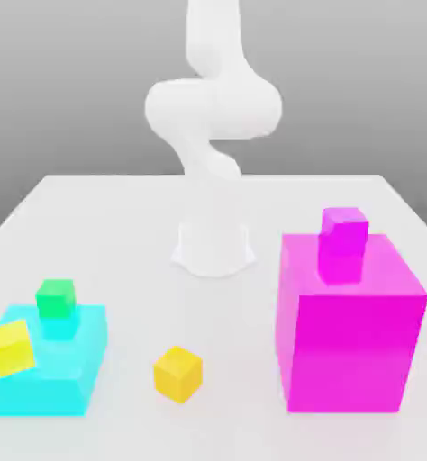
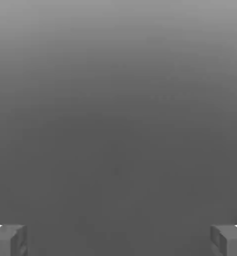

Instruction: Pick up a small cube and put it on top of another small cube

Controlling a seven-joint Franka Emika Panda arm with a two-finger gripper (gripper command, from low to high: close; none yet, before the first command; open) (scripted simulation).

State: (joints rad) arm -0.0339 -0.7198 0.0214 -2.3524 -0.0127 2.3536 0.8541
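Observation:
An orange small cube (image 1: 177, 374) sits alone on the white table near the front, between the two big blocks. A yellow small cube (image 1: 11, 348) rests tilted on the flat cyan block (image 1: 68, 374). On the same block, a green small cube (image 1: 55, 298) rests too. A magenta small cube (image 1: 344, 232) stands on the large magenta cube (image 1: 350, 333). In the hand view my gripper (image 2: 118, 240) is open, its grey fingertips (image 2: 8, 240) far apart with nothing between them, against plain grey background.
The white arm (image 1: 213, 108) rises from its round base (image 1: 213, 248) at the table's middle and leaves the exterior view at the top. The large magenta cube is tall at the exterior view's right; the cyan block is low at its left.

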